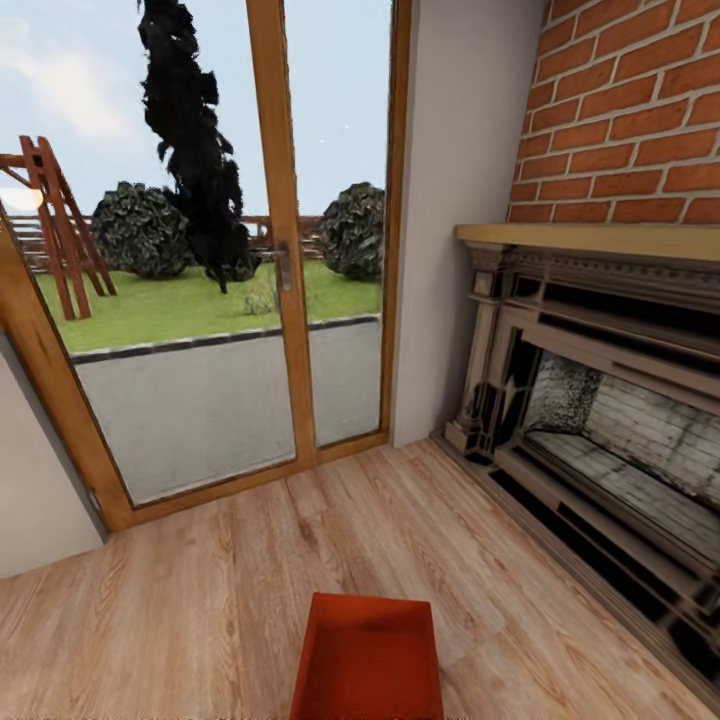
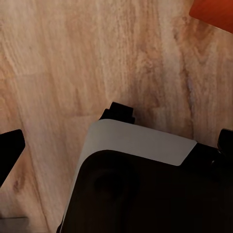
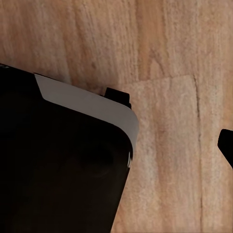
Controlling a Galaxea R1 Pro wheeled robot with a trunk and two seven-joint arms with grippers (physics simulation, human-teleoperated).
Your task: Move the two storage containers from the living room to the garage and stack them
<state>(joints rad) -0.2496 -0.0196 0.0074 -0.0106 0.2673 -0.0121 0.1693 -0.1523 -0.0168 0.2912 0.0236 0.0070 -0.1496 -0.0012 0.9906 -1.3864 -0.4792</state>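
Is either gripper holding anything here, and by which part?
Nothing is visibly held. The bin lies on the wood floor; both wrist views show open jaws over bare planks.

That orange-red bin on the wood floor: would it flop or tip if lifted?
The orange-red bin looks like rigid moulded plastic, so probably stiff. It appears empty and shallow, so likely light and unlikely to tip.

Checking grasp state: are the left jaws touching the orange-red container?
Apart. In the left wrist view the storage container lies across bare wood floor, clear of the fingertips.
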